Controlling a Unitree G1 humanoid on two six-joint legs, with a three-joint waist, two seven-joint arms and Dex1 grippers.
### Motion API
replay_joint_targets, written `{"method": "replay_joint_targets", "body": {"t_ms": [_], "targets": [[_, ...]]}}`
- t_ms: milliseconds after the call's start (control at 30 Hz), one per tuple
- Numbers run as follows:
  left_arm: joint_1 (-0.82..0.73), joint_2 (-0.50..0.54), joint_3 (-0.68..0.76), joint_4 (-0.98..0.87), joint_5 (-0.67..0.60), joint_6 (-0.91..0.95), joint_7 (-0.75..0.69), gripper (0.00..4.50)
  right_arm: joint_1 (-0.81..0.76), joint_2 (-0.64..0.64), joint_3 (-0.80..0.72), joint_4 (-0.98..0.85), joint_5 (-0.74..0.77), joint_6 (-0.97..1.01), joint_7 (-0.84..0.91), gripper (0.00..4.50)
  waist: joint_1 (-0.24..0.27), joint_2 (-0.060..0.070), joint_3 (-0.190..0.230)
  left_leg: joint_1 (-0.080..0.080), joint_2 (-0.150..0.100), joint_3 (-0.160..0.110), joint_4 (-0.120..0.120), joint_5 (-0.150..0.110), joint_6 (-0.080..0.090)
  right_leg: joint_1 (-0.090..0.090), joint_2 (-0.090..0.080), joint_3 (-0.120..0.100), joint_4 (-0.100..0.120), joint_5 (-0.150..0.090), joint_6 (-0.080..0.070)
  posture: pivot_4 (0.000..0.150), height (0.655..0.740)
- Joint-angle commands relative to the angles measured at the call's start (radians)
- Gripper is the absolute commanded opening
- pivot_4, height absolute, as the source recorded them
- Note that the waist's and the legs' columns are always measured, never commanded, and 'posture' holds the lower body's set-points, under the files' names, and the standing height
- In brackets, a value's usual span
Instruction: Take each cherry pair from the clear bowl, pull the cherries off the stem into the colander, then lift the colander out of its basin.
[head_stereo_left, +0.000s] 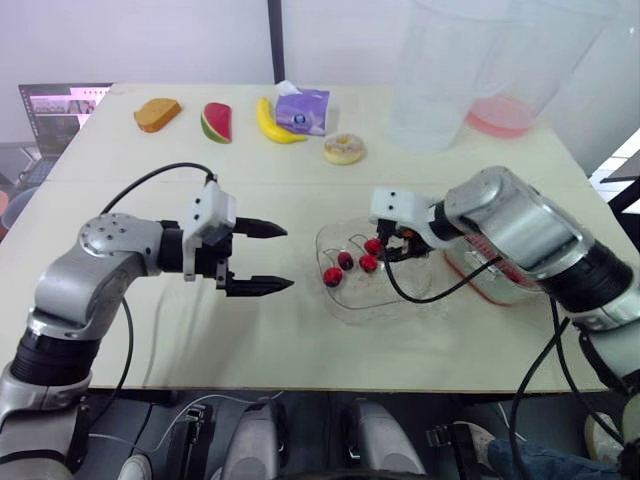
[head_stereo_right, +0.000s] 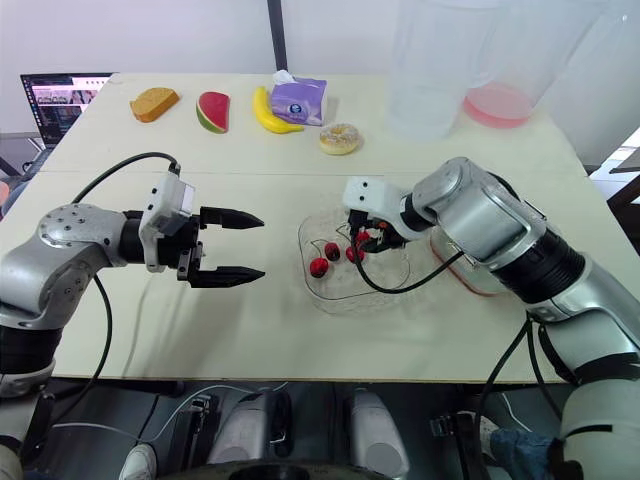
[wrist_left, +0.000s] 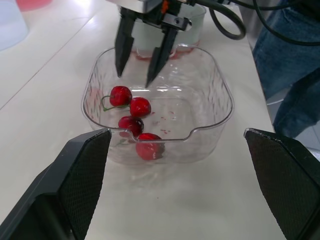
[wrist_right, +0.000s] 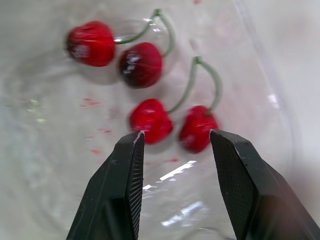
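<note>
The clear bowl (wrist_left: 215, 107) is glossy see-through plastic with a rippled wall, and the 4 cherries (wrist_right: 151, 120) in it have smooth, shiny skins. The bench (head_stereo_left: 250, 340) is smooth and matt. The right claw (wrist_right: 176, 133) has matt black fingers (wrist_right: 125, 190) with finely grained faces.

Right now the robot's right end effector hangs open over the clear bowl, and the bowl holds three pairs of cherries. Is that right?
Not quite. The clear bowl holds two cherry pairs, not three, as the left wrist view shows plainly. The rest stands: the right end effector hangs open over the bowl.
</note>
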Motion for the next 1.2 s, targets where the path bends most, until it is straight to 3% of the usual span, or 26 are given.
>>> {"method": "replay_joint_targets", "body": {"t_ms": [33, 467, 867, 967, 1000, 1200], "targets": [[-0.005, 0.004, 0.015, -0.03, -0.013, 0.001, 0.007, 4.5, -0.02, 0.015, 0.009, 0.031, -0.074, -0.053, 0.018, 2.18, 0.0, 0.0, 0.0, 0.0, 0.0, 0.0, 0.0, 0.0, 0.0, 0.0, 0.0, 0.0, 0.0, 0.0, 0.0, 0.15, 0.74], [0.008, 0.013, 0.031, -0.058, -0.037, 0.034, 0.023, 4.5, 0.026, 0.086, 0.036, 0.083, -0.236, -0.14, 0.068, 2.18, 0.0, 0.0, 0.0, 0.0, 0.0, 0.0, 0.0, 0.0, 0.0, 0.0, 0.0, 0.0, 0.001, 0.0, 0.0, 0.15, 0.74], [0.0, 0.017, 0.029, -0.053, -0.037, 0.04, 0.027, 4.5, 0.077, 0.121, 0.006, 0.09, -0.292, -0.142, 0.09, 2.18, 0.0, 0.0, 0.0, 0.0, 0.0, 0.0, 0.0, 0.0, 0.0, 0.0, 0.001, 0.0, 0.001, 0.0, 0.0, 0.15, 0.74], [-0.005, 0.016, 0.026, -0.049, -0.035, 0.038, 0.026, 4.5, 0.082, 0.124, -0.004, 0.08, -0.297, -0.136, 0.094, 0.91, 0.0, 0.0, 0.0, 0.0, 0.0, 0.0, 0.0, 0.0, 0.0, 0.0, 0.001, 0.0, 0.001, 0.0, 0.0, 0.15, 0.74], [-0.007, 0.015, 0.025, -0.048, -0.036, 0.039, 0.026, 4.5, 0.084, 0.124, -0.012, 0.066, -0.292, -0.124, 0.097, 0.7, 0.0, 0.0, 0.0, 0.0, 0.0, 0.0, 0.0, 0.0, 0.0, 0.0, 0.001, 0.0, 0.001, 0.0, 0.0, 0.15, 0.74], [-0.02, 0.012, 0.022, -0.041, -0.039, 0.043, 0.023, 4.5, 0.092, 0.096, -0.062, -0.041, -0.265, -0.047, 0.126, 0.46, 0.001, 0.0, 0.0, 0.0, 0.0, 0.0, 0.0, 0.0, 0.0, 0.0, 0.001, 0.0, 0.001, 0.0, 0.0, 0.15, 0.74]]}}
